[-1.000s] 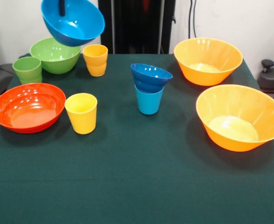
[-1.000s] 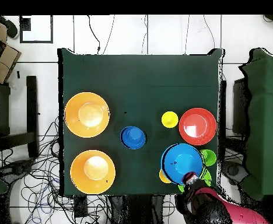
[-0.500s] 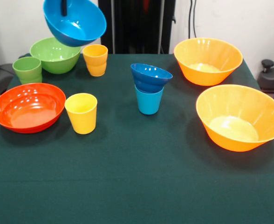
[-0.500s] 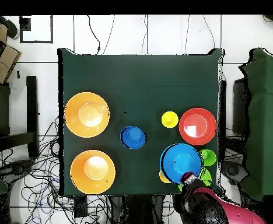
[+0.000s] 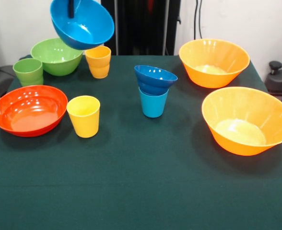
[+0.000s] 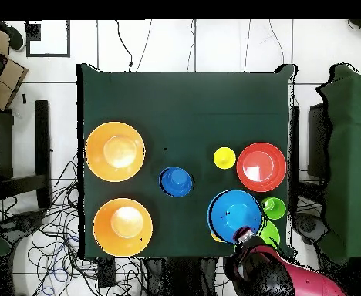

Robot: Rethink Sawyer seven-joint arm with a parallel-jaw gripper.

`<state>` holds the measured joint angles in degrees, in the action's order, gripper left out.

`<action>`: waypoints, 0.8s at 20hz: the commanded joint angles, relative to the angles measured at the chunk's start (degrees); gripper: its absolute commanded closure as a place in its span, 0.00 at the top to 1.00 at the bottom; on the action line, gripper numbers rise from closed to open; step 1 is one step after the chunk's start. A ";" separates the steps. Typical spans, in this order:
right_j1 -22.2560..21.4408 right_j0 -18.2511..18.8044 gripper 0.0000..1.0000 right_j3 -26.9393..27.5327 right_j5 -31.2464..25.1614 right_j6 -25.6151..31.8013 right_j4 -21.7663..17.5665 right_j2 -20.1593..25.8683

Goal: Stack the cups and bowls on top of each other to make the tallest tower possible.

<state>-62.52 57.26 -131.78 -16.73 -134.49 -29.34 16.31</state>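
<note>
Fingers [image 5: 72, 8] are clamped on the rim of the light blue bowl [image 5: 82, 23], w/ one dark finger showing inside it; we see the gripper [image 6: 244, 233] at that bowl's edge in the overhead view too. Bowl hangs tilted, clear of the table [image 5: 141, 182]. Just below the fingers: green bowl [image 5: 56, 56] and a yellow cup [image 5: 98, 61]; green cup [image 5: 28, 71] beside those. Nearer us sit the red-orange bowl [image 5: 29, 109] and 2nd yellow cup [image 5: 84, 116]. Well apart, mid-table, the dark blue bowl [image 5: 155, 79] rests tilted on the blue cup [image 5: 153, 102]. Farthest off: two orange bowls [image 5: 214, 62].
</note>
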 commanded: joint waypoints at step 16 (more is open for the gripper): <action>5.45 -12.40 0.00 5.74 4.06 -8.83 7.76 -7.98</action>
<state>-61.33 48.74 -129.55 -16.67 -134.50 -24.84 9.80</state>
